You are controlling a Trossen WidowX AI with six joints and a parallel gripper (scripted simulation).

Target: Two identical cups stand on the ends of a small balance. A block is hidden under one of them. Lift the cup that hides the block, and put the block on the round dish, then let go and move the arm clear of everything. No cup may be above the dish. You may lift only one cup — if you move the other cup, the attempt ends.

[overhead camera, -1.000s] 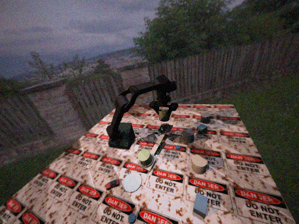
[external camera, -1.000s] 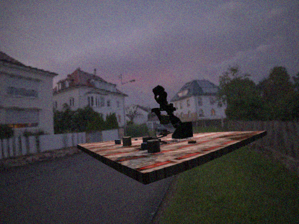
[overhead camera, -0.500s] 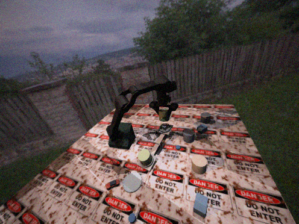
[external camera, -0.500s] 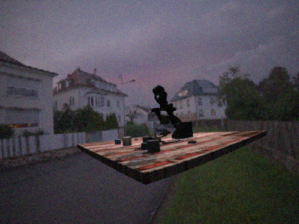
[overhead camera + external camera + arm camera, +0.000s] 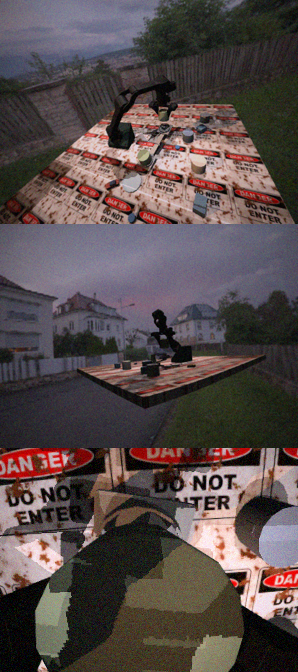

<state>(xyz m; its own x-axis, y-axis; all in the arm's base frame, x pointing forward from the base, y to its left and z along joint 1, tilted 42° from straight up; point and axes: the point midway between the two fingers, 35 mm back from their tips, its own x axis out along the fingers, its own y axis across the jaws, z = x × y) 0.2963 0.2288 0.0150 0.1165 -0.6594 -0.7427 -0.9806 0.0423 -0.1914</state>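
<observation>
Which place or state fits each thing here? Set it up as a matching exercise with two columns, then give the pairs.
Things:
1. olive cup in the gripper
2. second olive cup
3. round dish
4. dark block

Places or states:
A. lies flat on the table, near the small red block
B. held up in the air by the shut gripper
C. stands on the near end of the balance
D. sits uncovered on the far end of the balance

Pairs: 1-B, 2-C, 3-A, 4-D
</observation>
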